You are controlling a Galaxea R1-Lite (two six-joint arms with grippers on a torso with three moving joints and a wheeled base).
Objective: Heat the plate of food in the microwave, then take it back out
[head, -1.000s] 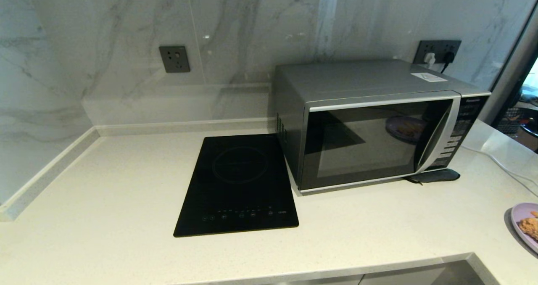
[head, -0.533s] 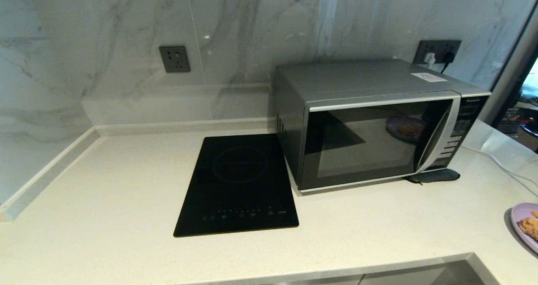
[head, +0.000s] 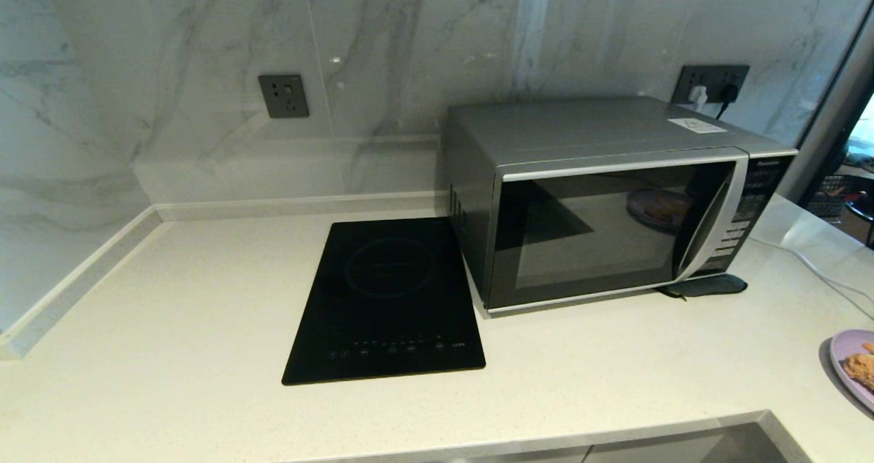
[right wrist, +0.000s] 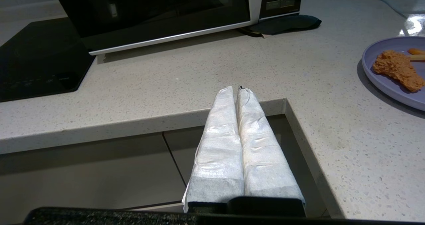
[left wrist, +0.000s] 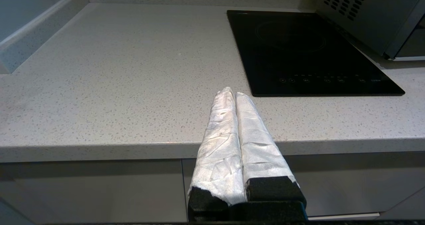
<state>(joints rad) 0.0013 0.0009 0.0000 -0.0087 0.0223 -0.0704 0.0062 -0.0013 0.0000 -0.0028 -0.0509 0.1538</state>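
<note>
Hovering off the counter's front edge, my left gripper point(left wrist: 231, 92) and right gripper point(right wrist: 236, 89) press their white cloth-wrapped fingers together, empty. Farther out on the speckled stone counter point(head: 171, 340), the round lilac plate of food point(right wrist: 391, 69) lies at my right; beyond, the boxy silver microwave point(head: 608, 197) stands with its door closed beside the flat black glass hob point(head: 386, 299).
</note>
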